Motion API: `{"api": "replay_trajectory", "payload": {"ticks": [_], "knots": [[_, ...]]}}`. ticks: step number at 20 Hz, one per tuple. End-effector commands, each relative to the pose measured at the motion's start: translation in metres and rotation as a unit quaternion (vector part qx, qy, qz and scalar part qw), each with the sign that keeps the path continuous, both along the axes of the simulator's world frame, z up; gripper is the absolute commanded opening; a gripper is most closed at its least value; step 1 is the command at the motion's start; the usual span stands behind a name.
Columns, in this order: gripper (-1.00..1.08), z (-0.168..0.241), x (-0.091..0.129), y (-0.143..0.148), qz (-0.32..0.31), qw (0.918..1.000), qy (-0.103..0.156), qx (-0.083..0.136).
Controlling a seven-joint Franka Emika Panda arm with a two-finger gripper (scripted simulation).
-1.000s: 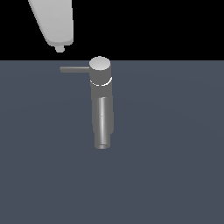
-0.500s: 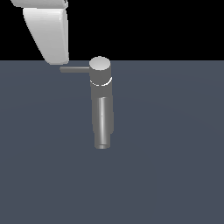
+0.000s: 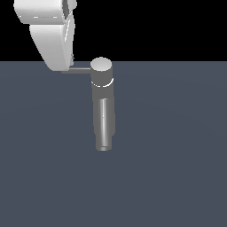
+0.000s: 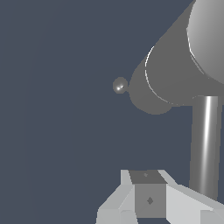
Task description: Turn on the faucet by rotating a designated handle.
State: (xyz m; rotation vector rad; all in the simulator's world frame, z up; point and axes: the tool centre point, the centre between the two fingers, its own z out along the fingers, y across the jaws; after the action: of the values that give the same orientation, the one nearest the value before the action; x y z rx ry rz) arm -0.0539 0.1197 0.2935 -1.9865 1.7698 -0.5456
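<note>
The faucet (image 3: 102, 84) is a grey post with a lighter round cap (image 3: 101, 65) and a thick shiny spout (image 3: 104, 126) running toward the exterior view's bottom. The handle (image 3: 80, 70), a thin dark rod, sticks out from the cap section toward the exterior view's left. My gripper (image 3: 60, 66) hangs under the white arm, and its lower end covers the handle's outer tip. In the wrist view the fingertips (image 4: 148, 175) stand together as one block, shut on nothing. A slim shiny rod, likely the handle (image 4: 204, 144), passes right beside them, below the big faucet (image 4: 175, 74).
A flat dark blue-grey floor (image 3: 177, 155) spreads all around the faucet. The white arm (image 3: 46, 31) fills the upper part of the exterior view's left. A small grey ball (image 4: 120, 85) shows beside the faucet's lower end in the wrist view.
The arm has come down and slightly toward the exterior view's right, from above the handle's tip to level with it. The handle and spout have not visibly turned.
</note>
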Motion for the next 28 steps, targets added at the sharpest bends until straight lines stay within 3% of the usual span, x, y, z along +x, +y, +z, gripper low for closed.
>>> {"api": "replay_trajectory", "payload": {"ticks": [1, 13, 28], "knots": [[-1.0, -0.001, 0.003, 0.0, -0.007, 1.0, -0.002, 0.002], [-1.0, -0.002, 0.006, -0.001, -0.014, 0.9999, -0.004, 0.003], [-1.0, -0.027, -0.031, -0.001, -0.014, 0.9999, -0.004, 0.003]]}}
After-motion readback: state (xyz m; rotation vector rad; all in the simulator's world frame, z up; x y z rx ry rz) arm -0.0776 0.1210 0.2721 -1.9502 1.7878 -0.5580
